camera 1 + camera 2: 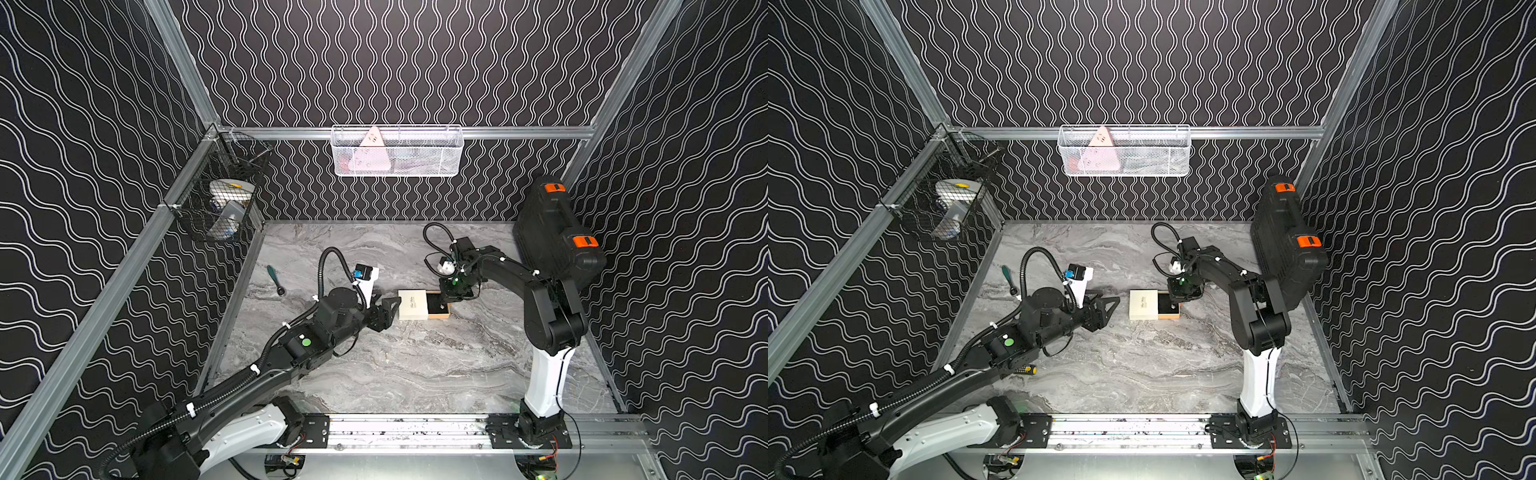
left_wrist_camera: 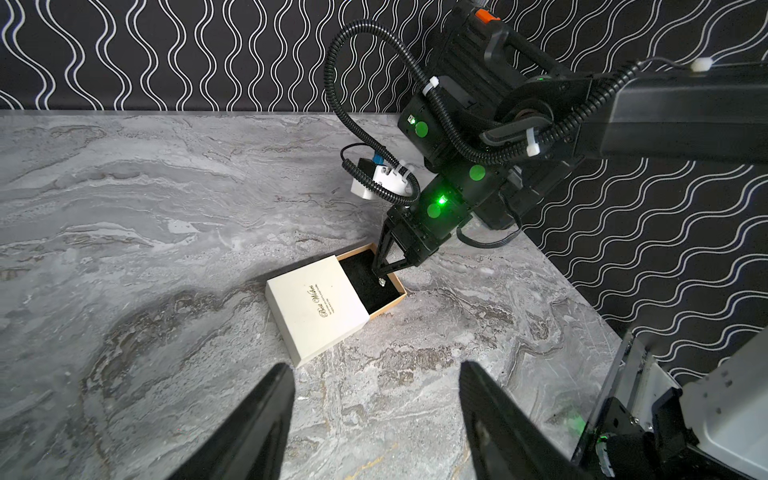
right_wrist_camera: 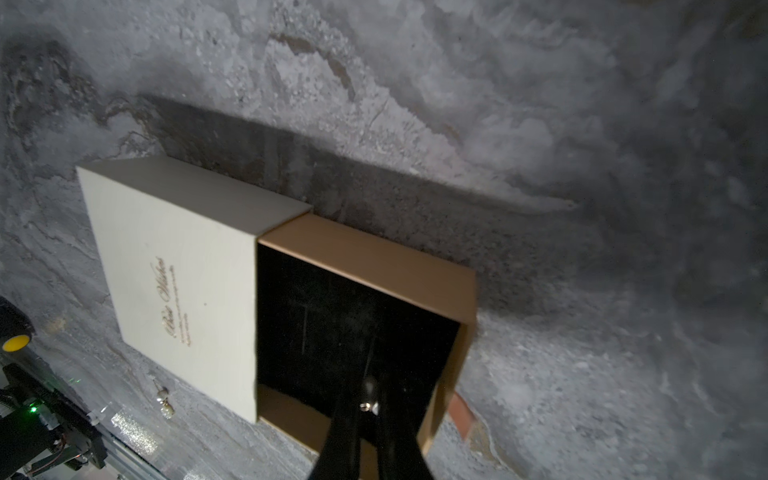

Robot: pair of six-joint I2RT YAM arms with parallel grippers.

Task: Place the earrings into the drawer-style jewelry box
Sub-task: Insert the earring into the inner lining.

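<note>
The drawer-style jewelry box (image 1: 412,304) (image 1: 1143,304) lies mid-table, its white sleeve (image 2: 316,307) (image 3: 174,270) printed on top. Its tan tray (image 3: 365,253) is slid out to the right, showing the black lining (image 2: 361,278). My right gripper (image 1: 443,304) (image 3: 368,405) points down into the tray, shut on one tiny glinting earring (image 2: 382,282) at its tips. The other earring (image 3: 163,399) lies on the table beside the sleeve. My left gripper (image 1: 388,309) (image 2: 375,365) hovers just left of the box, open and holding nothing.
A big black case with orange latches (image 1: 557,232) leans at the back right. A white wire basket (image 1: 397,151) and a black mesh basket (image 1: 220,199) hang on the walls. A green-handled tool (image 1: 274,280) lies at the left, and a yellow-ended screwdriver (image 1: 1027,369) under my left arm.
</note>
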